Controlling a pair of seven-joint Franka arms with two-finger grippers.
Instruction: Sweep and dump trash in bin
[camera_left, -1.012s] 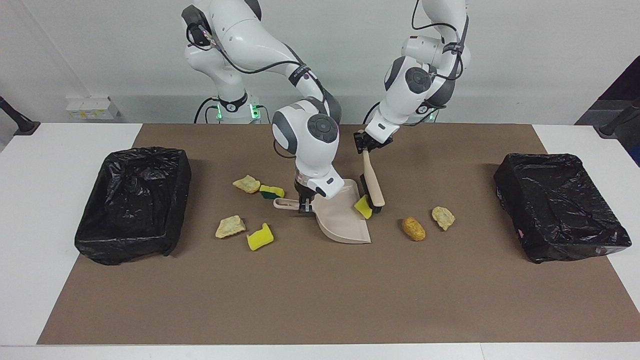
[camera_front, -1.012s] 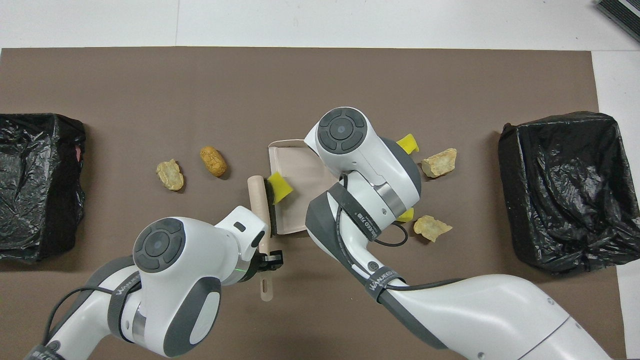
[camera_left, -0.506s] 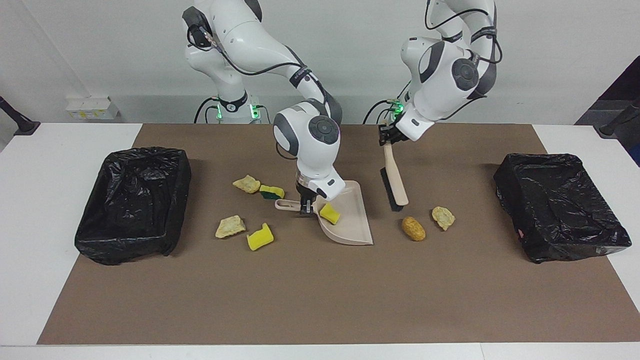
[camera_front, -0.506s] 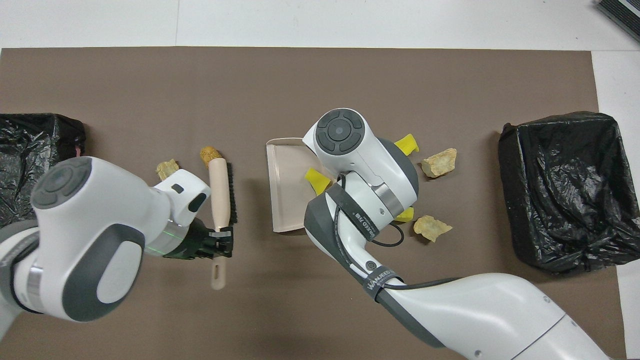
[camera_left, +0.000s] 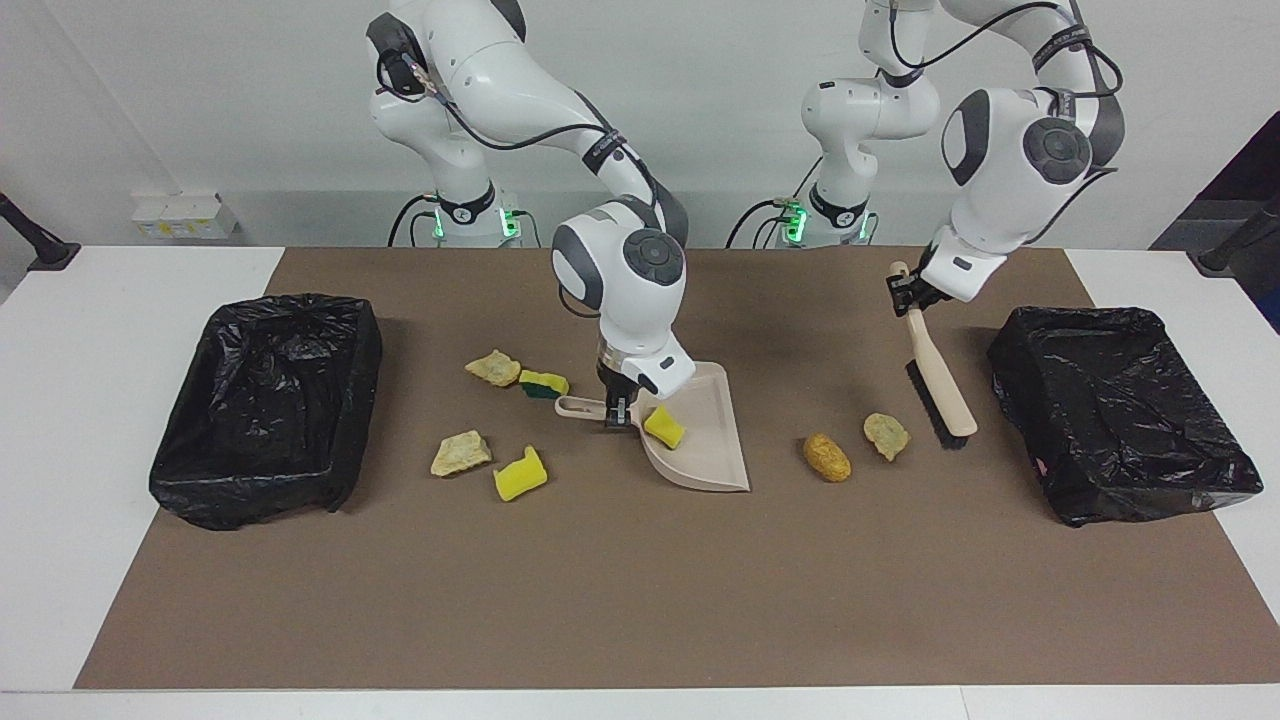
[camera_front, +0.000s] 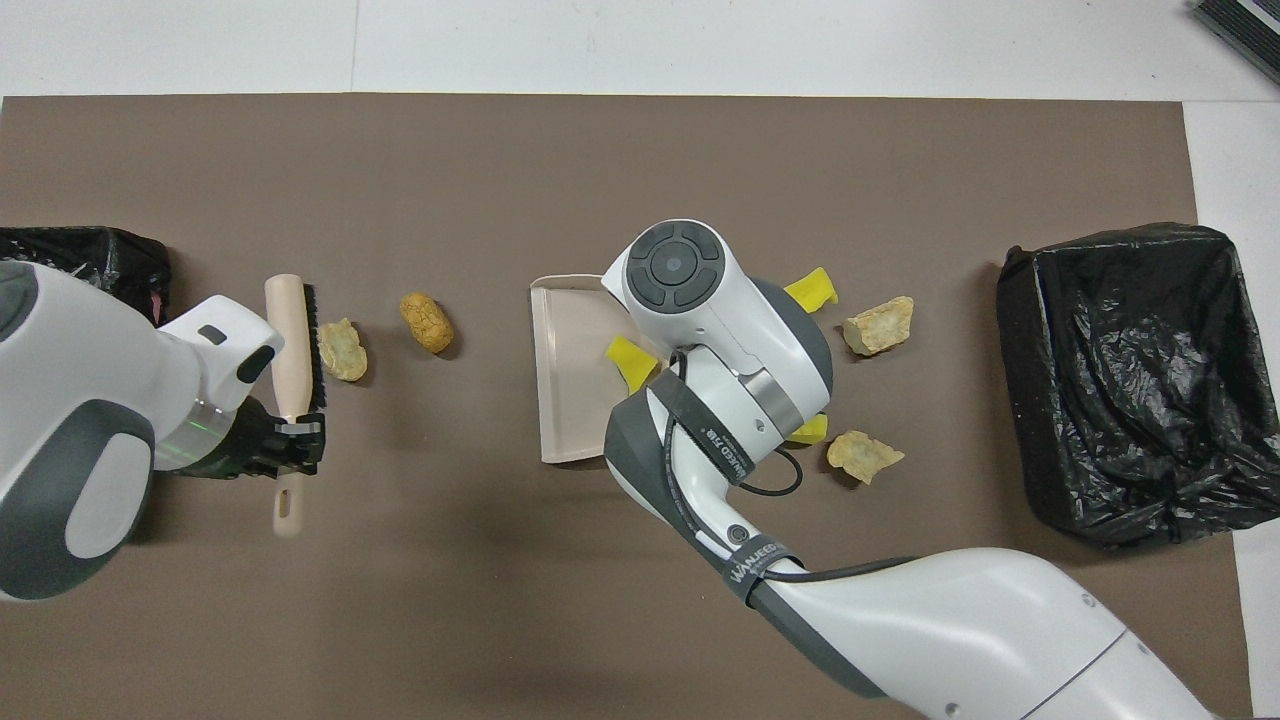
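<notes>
My right gripper is shut on the handle of the beige dustpan, which rests on the mat with a yellow sponge piece inside. My left gripper is shut on a beige brush with its bristles down beside a beige chunk. A golden-brown lump lies between that chunk and the pan. Toward the right arm's end lie two beige chunks, a green-backed sponge and a yellow sponge. From overhead the right arm hides its gripper.
Black-bagged bins stand at both ends of the brown mat: one at the right arm's end and one at the left arm's end, close to the brush. White tabletop borders the mat.
My left arm swung the brush away from the dustpan toward its own end of the table, past the lump and chunk. The yellow sponge piece slid deeper into the pan.
</notes>
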